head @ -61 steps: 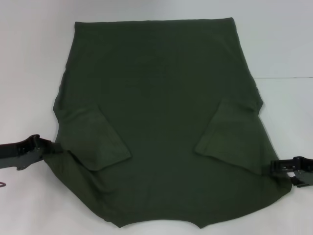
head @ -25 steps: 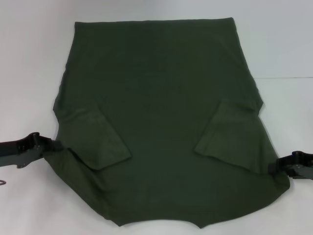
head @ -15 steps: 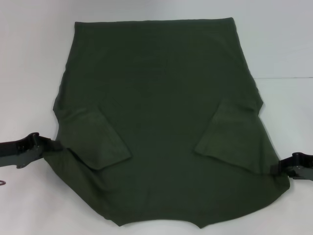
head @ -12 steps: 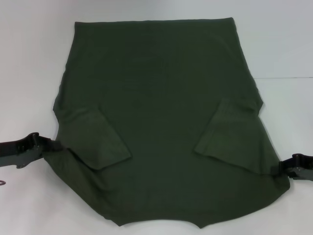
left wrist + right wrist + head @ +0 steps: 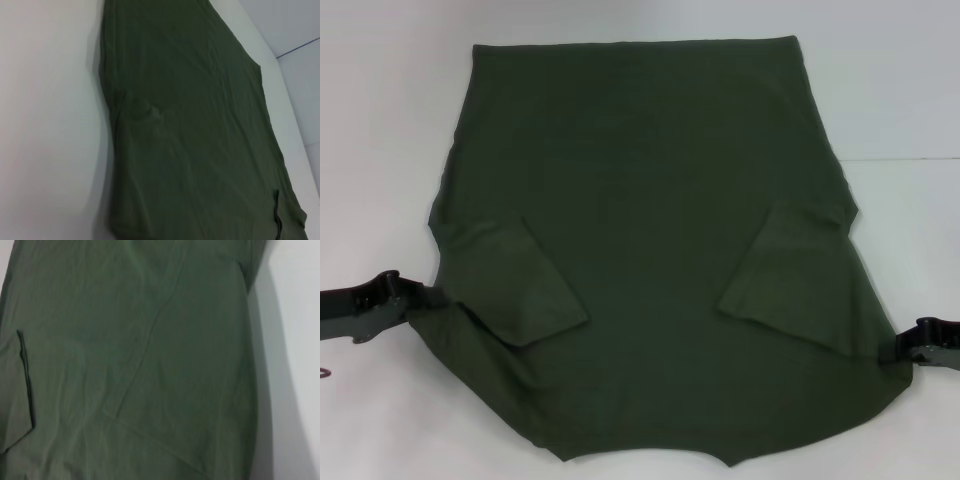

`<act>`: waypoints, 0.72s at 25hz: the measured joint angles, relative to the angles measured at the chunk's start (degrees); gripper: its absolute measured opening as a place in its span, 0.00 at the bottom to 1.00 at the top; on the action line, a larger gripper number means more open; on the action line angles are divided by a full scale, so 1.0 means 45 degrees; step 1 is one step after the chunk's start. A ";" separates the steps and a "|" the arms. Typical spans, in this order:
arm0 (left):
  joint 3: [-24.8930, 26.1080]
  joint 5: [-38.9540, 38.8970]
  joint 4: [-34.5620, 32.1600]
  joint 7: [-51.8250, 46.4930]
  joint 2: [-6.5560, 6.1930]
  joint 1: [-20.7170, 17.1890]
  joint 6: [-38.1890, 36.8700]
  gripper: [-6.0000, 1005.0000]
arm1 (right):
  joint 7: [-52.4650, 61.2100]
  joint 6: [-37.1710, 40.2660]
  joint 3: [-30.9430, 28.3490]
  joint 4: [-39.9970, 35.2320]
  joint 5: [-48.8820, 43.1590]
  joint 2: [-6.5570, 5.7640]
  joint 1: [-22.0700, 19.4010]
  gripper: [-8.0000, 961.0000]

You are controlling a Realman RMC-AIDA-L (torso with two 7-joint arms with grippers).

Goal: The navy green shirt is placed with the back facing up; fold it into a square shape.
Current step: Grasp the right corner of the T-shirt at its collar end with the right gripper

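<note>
The navy green shirt [image 5: 650, 200] lies flat on the white table [image 5: 380, 120] with its plain side up. Both short sleeves are folded inward, one at the left [image 5: 525, 285] and one at the right [image 5: 785, 270]. My left gripper [image 5: 428, 296] reaches in low from the left and meets the shirt's left edge beside the folded sleeve. At the shirt's right edge, near the lower corner, sits my right gripper [image 5: 892, 350]. The left wrist view shows mostly green fabric [image 5: 190, 125], and so does the right wrist view [image 5: 125, 340].
White table surface surrounds the shirt on the left, the right and at the far side. A thin seam [image 5: 905, 160] crosses the surface at the right. A small dark hook-shaped thing [image 5: 325, 375] shows at the picture's left border.
My right gripper has barely moved and stays at the shirt's right edge. The left gripper has shifted very slightly. The shirt lies nearly as before.
</note>
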State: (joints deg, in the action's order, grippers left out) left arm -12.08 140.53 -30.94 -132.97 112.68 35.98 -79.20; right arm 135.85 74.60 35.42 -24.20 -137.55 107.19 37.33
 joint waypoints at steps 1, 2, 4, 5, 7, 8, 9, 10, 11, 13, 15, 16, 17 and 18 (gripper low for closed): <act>-0.0002 0.0000 0.0000 0.0001 -0.0002 0.0001 0.0000 0.01 | -0.0020 0.0012 0.0000 -0.0002 0.0000 0.0002 -0.0004 0.07; -0.0005 0.0000 0.0000 0.0000 -0.0002 0.0003 -0.0001 0.01 | -0.0037 0.0027 0.0000 -0.0004 0.0001 0.0002 -0.0008 0.05; -0.0008 0.0000 0.0000 0.0000 -0.0002 0.0005 -0.0004 0.01 | -0.0079 0.0039 0.0000 -0.0007 0.0002 0.0003 -0.0004 0.05; -0.0010 0.0000 0.0000 0.0001 -0.0003 0.0006 -0.0005 0.01 | -0.0097 0.0038 0.0000 -0.0009 0.0001 0.0003 0.0000 0.05; -0.0011 0.0000 0.0000 0.0002 -0.0003 0.0008 -0.0013 0.01 | -0.0115 0.0028 0.0000 -0.0012 -0.0004 0.0003 0.0003 0.05; -0.0012 0.0000 0.0000 0.0002 -0.0003 0.0010 -0.0018 0.01 | -0.0120 0.0014 -0.0002 -0.0012 -0.0004 0.0004 0.0004 0.05; -0.0011 0.0000 0.0000 0.0007 -0.0003 0.0012 -0.0025 0.01 | -0.0124 0.0000 -0.0016 -0.0013 -0.0004 0.0003 0.0004 0.05; -0.0012 0.0000 0.0000 0.0013 -0.0003 0.0012 -0.0030 0.01 | -0.0129 -0.0018 -0.0036 -0.0014 -0.0004 0.0003 0.0004 0.05; -0.0012 0.0000 0.0000 0.0021 -0.0003 0.0013 -0.0031 0.01 | -0.0143 -0.0033 -0.0056 -0.0018 0.0004 0.0004 -0.0001 0.05; -0.0012 0.0000 -0.0001 0.0031 -0.0003 0.0013 -0.0035 0.01 | -0.0191 -0.0050 -0.0079 -0.0025 0.0031 0.0002 -0.0018 0.05; -0.0012 0.0000 0.0000 0.0069 -0.0003 0.0013 -0.0037 0.01 | -0.0312 -0.0093 -0.0090 -0.0035 0.0044 -0.0006 -0.0029 0.05; -0.0012 0.0000 0.0000 0.0116 -0.0003 0.0007 -0.0042 0.01 | -0.0395 -0.0102 -0.0092 -0.0035 0.0046 -0.0013 -0.0036 0.05; -0.0012 0.0000 0.0000 0.0189 -0.0003 -0.0009 -0.0050 0.01 | -0.0485 -0.0097 -0.0096 -0.0035 0.0050 -0.0021 -0.0046 0.05; -0.0011 0.0000 0.0000 0.0264 -0.0003 -0.0030 -0.0058 0.01 | -0.0596 -0.0064 -0.0102 -0.0035 0.0056 -0.0034 -0.0057 0.05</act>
State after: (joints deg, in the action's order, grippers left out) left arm -12.13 140.53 -30.94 -131.79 112.67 35.84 -79.46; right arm 133.17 74.31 34.96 -24.36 -137.30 107.04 37.08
